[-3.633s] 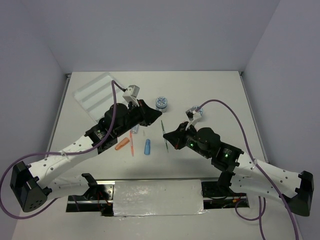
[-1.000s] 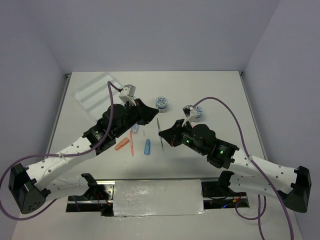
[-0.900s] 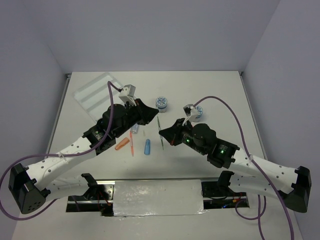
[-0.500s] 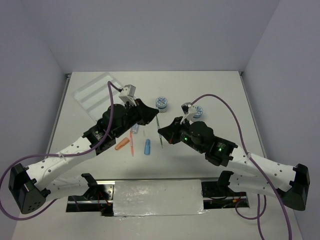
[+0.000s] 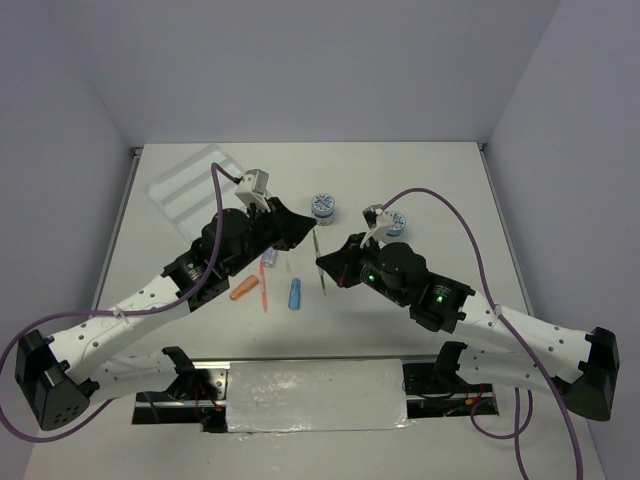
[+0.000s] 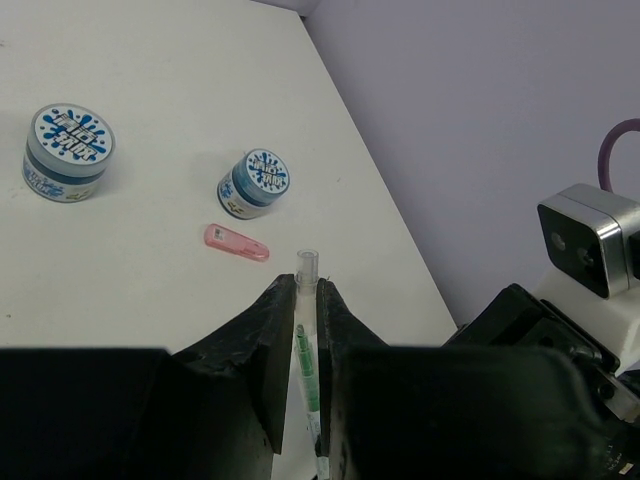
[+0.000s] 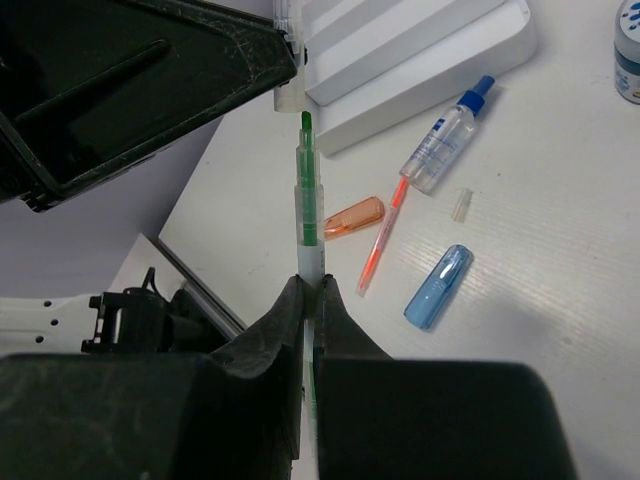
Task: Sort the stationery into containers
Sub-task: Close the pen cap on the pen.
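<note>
My left gripper [image 5: 312,229] is shut on a clear pen cap [image 6: 307,265], which sticks out past its fingertips. My right gripper [image 5: 322,263] is shut on the green pen [image 7: 309,215], held above the table. The pen's tip points at the cap [image 7: 286,70], almost touching its mouth. The white tray [image 5: 185,185] sits at the far left. Two blue-white pots [image 5: 323,207] [image 5: 394,224] stand behind the grippers. On the table lie an orange cap [image 5: 243,291], an orange pen [image 5: 263,285], a blue cap [image 5: 295,293] and a blue-capped bottle [image 5: 270,257].
A pink clip [image 6: 236,241] lies near the right-hand pot [image 6: 254,183]. A tiny clear cap [image 7: 461,204] rests between the bottle [image 7: 445,135] and the blue cap [image 7: 438,286]. Both arms cross the middle of the table, and purple cables arch over them.
The right arm has drawn in a little toward the left gripper, carrying the green pen closer to the cap. The left gripper stays nearly still. Both keep their grips.
</note>
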### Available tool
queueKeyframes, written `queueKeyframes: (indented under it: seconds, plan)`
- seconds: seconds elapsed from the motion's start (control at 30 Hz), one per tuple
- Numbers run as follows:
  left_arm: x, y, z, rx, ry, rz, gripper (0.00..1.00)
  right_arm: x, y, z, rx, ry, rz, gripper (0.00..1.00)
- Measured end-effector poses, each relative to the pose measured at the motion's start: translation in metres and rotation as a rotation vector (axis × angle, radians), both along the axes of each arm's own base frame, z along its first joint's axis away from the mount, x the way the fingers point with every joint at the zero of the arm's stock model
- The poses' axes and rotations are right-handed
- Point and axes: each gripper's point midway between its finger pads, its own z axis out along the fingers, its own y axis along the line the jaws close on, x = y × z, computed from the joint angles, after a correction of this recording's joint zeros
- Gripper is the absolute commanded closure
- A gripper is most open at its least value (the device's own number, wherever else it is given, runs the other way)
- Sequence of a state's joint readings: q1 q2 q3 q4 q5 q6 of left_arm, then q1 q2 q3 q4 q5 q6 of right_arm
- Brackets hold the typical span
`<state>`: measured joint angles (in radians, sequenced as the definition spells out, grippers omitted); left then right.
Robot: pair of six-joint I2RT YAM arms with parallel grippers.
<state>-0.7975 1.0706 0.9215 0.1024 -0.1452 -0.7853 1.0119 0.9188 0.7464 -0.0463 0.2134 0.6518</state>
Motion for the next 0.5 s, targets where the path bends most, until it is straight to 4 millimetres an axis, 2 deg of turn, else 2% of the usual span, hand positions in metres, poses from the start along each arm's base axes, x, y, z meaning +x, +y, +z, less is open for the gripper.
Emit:
queueKeyframes:
  seconds: [0.5]
  plan:
    - [0.0018, 0.0018, 0.0012, -0.002, -0.004, 0.014, 0.74, 0.0011, -0.0011, 0.0035, -0.009, -0.011, -0.003, 1.00]
